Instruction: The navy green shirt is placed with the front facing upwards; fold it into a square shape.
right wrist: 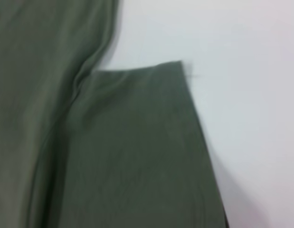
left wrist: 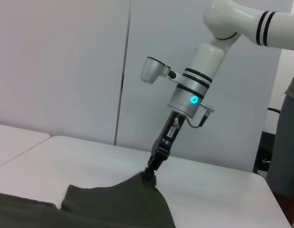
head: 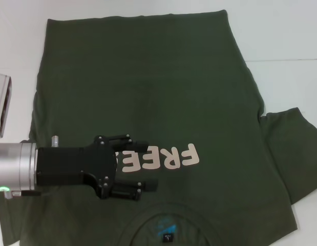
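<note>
The navy green shirt (head: 148, 92) lies flat, front up, on the white table (head: 286, 36), with its collar and blue neck label (head: 168, 237) nearest me. My left gripper (head: 144, 166) hovers open over the left end of the pale "FREE" lettering (head: 173, 158). The right sleeve (head: 294, 148) spreads toward the right edge of the head view. In the left wrist view my right gripper (left wrist: 151, 171) pinches a raised peak of the sleeve (left wrist: 118, 202), shut on the cloth. The right wrist view shows the sleeve (right wrist: 147, 152) close up beside the shirt's body.
A silver-grey device (head: 0, 105) sits at the left edge of the head view. A person's side (left wrist: 285, 142) shows beyond the table's far corner in the left wrist view. Bare white tabletop (right wrist: 251, 95) lies beside the sleeve.
</note>
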